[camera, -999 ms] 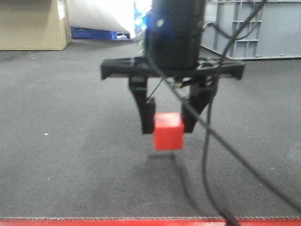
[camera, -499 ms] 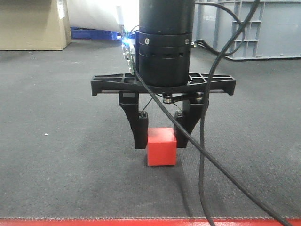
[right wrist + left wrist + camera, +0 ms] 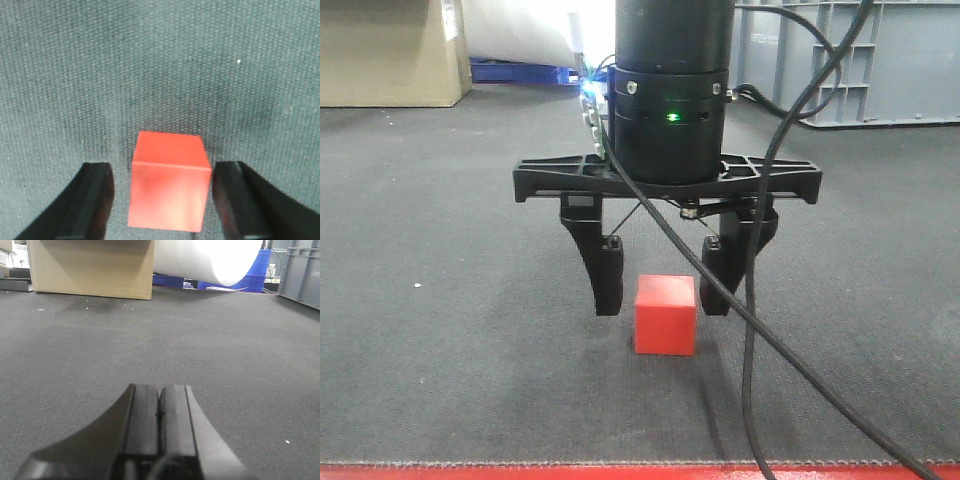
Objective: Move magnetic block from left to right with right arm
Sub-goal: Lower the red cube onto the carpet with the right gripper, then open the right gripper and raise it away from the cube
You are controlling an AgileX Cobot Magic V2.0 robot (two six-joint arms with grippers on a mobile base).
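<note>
The magnetic block, a plain red cube, rests on the dark grey mat. My right gripper hangs straight above it, open, with one black finger on each side and a small gap to each face. In the right wrist view the block sits between the spread fingers of the gripper, touching neither. My left gripper is held level, well above the mat, its jaws pressed together with nothing between them.
A cardboard box stands at the far left and a grey plastic crate at the far right. Black cables hang in front of the right arm. A red strip marks the mat's near edge. A white roll lies behind.
The right gripper came down with the block and set it on the mat, then spread its fingers and let go. The left arm view has no earlier frame.
</note>
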